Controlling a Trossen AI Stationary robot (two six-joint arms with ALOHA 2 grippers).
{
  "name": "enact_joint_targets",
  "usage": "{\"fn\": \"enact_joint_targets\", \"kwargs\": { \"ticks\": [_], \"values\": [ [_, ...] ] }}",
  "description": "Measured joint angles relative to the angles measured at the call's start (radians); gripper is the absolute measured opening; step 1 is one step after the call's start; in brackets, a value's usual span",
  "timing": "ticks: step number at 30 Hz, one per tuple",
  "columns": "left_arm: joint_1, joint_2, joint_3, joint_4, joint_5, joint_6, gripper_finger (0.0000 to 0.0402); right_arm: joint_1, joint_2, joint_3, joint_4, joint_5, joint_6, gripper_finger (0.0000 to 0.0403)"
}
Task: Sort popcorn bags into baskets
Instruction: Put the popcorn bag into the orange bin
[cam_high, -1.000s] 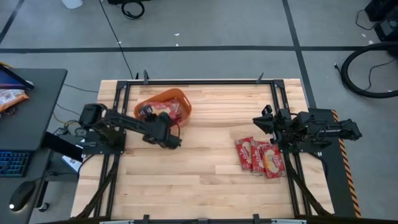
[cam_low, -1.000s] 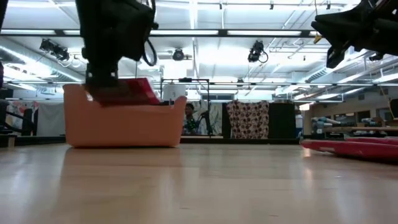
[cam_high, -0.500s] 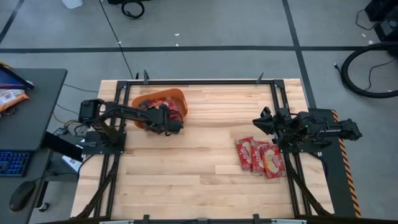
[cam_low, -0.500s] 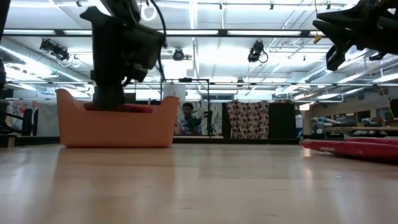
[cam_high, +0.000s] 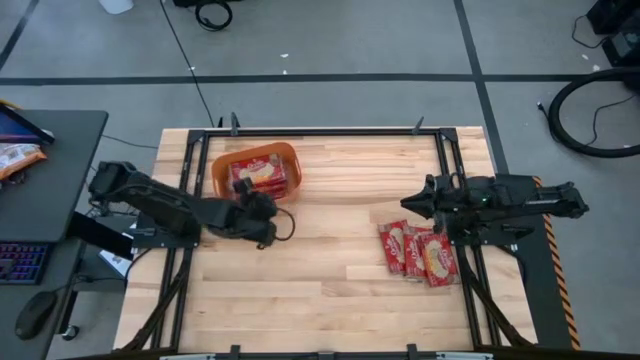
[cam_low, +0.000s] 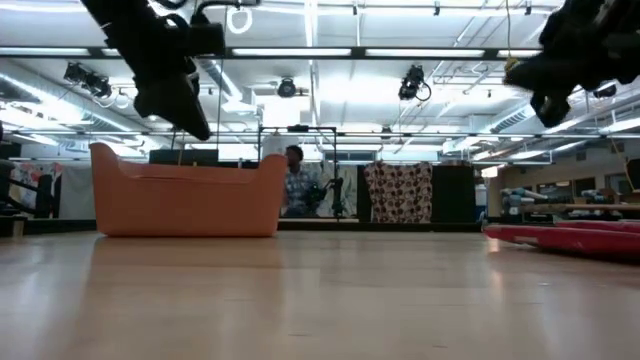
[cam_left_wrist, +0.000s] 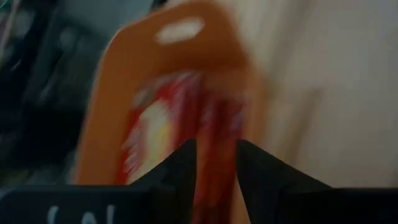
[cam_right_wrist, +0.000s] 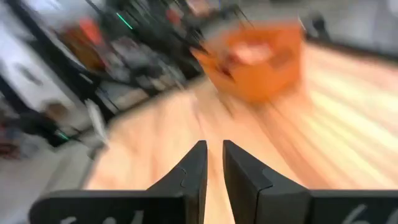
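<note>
Flat red rectangular popcorn packets with cream-yellow ovals lie inside the orange plastic tub with rounded corners, which sits toward eleven o'clock on the pale wooden slatted worktop seen from above. In the left wrist view the same red packets show through the tub's open top, within its orange wall, blurred. At table height the tub stands on the planks with its contents hidden behind its rim.

Just beside the tub, at about five o'clock from it, hangs the left end effector, empty, its two dark fingers standing a narrow gap apart with nothing between them. It rides clear above the tub's rim in the level view.

Well apart, toward four o'clock on the worktop, a cluster of more red popcorn packets lies flat and overlapping near the edge; from table height they appear as a low red strip. Directly above that cluster, at its twelve o'clock, the right end effector hovers off the surface, its fingers nearly together with only a slim gap and nothing gripped.

In the room beyond the worktop a person stands behind the tub.
</note>
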Motion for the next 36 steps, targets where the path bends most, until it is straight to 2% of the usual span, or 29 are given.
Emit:
{"fn": "enact_joint_targets", "kwargs": {
  "ticks": [2,5,11,14,26,30,36],
  "values": [
    [-0.01,-0.054,-0.066,0.165,0.061,0.081,0.0116,0.015,0.061,0.031,-0.088,0.039,0.042,0.0052],
    [-0.008,-0.123,-0.153,0.37,0.207,0.156,0.0116,0.034,0.165,0.073,-0.168,0.052,0.1,0.0047],
    [-0.012,-0.205,-0.269,0.759,0.557,0.274,0.0116,0.081,0.398,0.169,-0.342,-0.005,0.222,0.004],
    [-0.014,-0.21,-0.311,0.927,0.644,0.315,0.0116,0.117,0.524,0.233,-0.439,-0.006,0.303,0.0038],
    [-0.036,-0.209,-0.419,1.27,0.664,0.498,0.0116,0.303,1.005,0.538,-0.741,-0.013,0.624,0.0038],
    [-0.022,-0.209,-0.43,1.328,0.656,0.509,0.0116,0.348,1.138,0.637,-0.898,-0.057,0.758,0.0038],
    [-0.009,-0.209,-0.43,1.333,0.654,0.496,0.0116,0.401,1.313,0.716,-1.04,-0.208,0.863,0.0039]
  ]
}}
